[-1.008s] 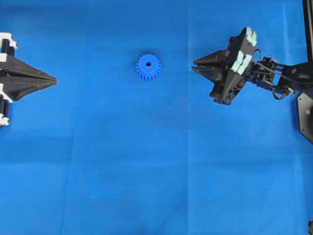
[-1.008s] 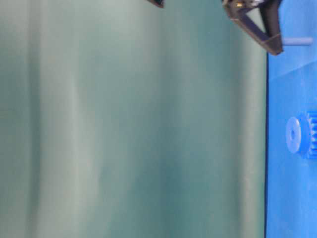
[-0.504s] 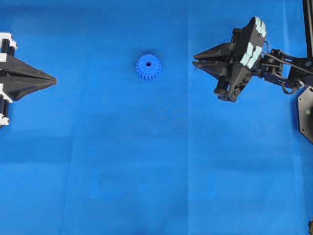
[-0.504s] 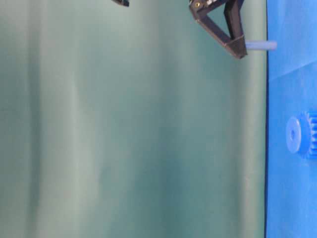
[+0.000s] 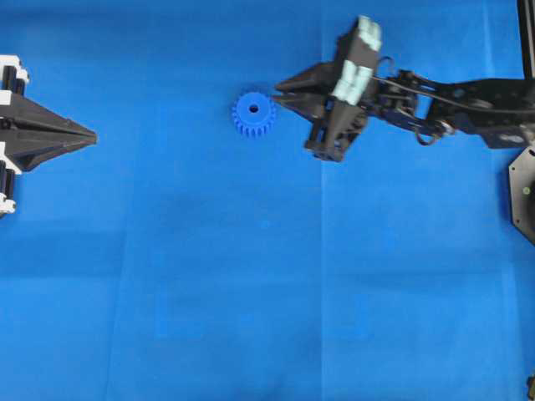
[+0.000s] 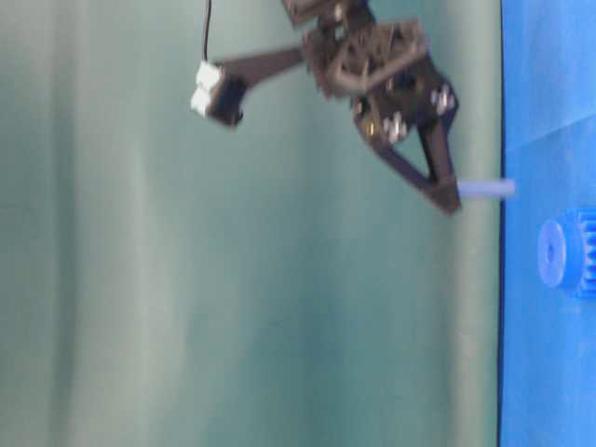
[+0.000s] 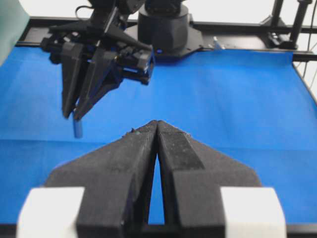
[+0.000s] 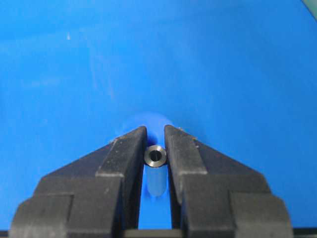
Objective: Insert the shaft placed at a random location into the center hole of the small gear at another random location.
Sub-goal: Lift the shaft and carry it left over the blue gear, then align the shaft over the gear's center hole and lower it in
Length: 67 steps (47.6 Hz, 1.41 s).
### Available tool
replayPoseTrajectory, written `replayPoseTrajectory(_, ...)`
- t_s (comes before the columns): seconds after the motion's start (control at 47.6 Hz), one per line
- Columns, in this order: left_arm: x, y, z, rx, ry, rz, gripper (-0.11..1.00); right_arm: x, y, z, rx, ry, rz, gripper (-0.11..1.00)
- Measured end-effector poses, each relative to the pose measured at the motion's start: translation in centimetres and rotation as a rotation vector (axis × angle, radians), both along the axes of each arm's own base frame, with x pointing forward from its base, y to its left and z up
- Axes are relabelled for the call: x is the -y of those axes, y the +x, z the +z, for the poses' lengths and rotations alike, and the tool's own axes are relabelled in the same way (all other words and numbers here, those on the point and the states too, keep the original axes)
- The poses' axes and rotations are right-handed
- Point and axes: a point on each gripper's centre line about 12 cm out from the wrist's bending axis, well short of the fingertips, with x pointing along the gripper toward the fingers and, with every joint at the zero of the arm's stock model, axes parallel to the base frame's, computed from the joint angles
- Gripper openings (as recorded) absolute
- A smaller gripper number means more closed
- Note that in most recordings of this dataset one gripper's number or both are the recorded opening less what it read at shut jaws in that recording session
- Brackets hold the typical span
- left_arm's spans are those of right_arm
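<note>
step: you carry the shaft [image 8: 155,156] pinched in the right gripper [image 5: 280,92] | next: line it over the gear [image 5: 253,114] hole [image 5: 253,109], then lower | left gripper [image 7: 157,130] closed, holding nothing

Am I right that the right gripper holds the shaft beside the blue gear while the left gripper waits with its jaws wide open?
Not quite: the left gripper is shut, jaws pressed together, as the left wrist view shows. The rest holds: the right gripper grips the shaft beside the blue gear.

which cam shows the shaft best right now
Table-level exterior: the shaft sticks out sideways from the right gripper, its length visible. The right wrist view shows its end and some of its side. The left wrist view shows it small, hanging below the gripper. Overhead, it's hidden.
</note>
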Motion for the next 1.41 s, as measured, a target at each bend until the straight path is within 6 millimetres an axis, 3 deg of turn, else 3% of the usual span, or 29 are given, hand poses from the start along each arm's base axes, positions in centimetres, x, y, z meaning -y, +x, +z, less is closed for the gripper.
replayPoseTrajectory(0.273,0.0,0.0,0.0,0.0,0.0,0.0,0.0,0.5,3.0,0.7,0.008,-0.014,0.015,0.02)
replayPoseTrajectory(0.609,0.0,0.0,0.0,0.0,0.002,0.0,0.0,0.6,3.7,1.0,0.016,-0.018,0.017,0.02)
replayPoseTrajectory(1.407,0.0,0.0,0.0,0.0,0.0,0.0,0.0,0.9,4.2,-3.4,-0.054,-0.004,0.006,0.02)
